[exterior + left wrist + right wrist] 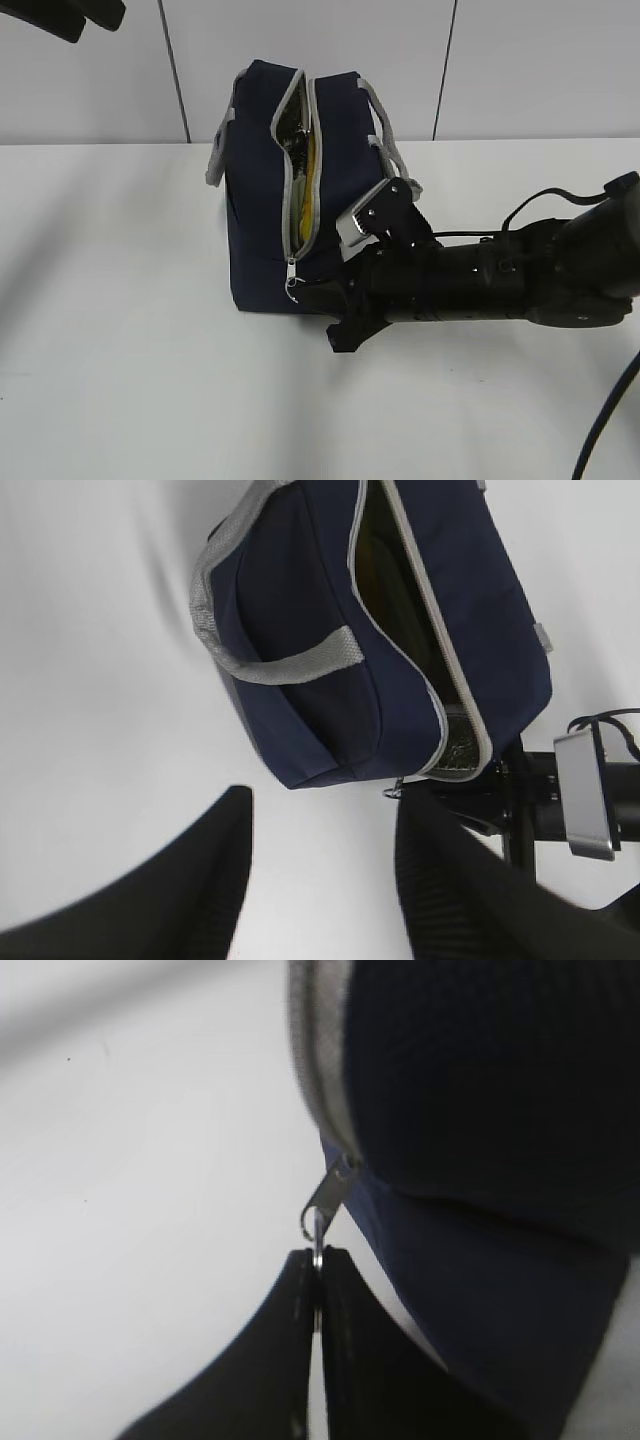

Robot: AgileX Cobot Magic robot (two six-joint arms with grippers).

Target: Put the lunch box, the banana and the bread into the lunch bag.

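Note:
The navy lunch bag stands on the white table, its grey zipper strip open along the top. Something yellow, the banana, shows through the gap; the lunch box and the bread are hidden. My right gripper is shut on the metal zipper pull at the bag's near lower end; in the exterior view the pull sits just left of the gripper. My left gripper is open and empty, above the table beside the bag, high at the upper left in the exterior view.
The right arm lies low across the table's right side, with a black cable at the right edge. A tiled white wall stands behind the bag. Grey strap handles hang on the bag's sides.

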